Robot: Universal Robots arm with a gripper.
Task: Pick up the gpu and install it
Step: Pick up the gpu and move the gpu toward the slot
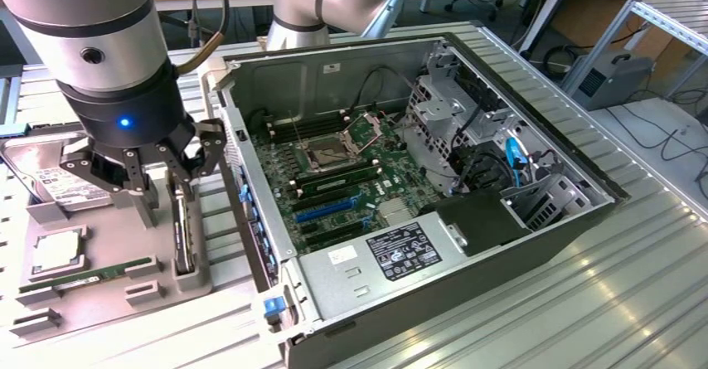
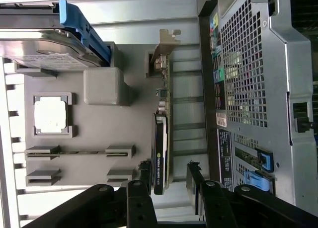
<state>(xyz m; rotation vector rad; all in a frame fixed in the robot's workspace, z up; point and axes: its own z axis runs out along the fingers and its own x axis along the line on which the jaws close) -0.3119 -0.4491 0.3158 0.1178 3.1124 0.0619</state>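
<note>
The gpu (image 2: pixel 160 143) stands on edge in the grey tray (image 2: pixel 99 133) beside the case (image 2: pixel 258 64), straddled by the gripper (image 2: pixel 169 173), jaws spread.

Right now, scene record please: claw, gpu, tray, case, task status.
claw: open, lined up over the gpu, fingers to either side, not gripping
gpu: on edge in the gray tray, beside the case
tray also holds: hard drive, CPU, memory stick
case: open, motherboard exposed
status: gpu not yet lifted
</note>
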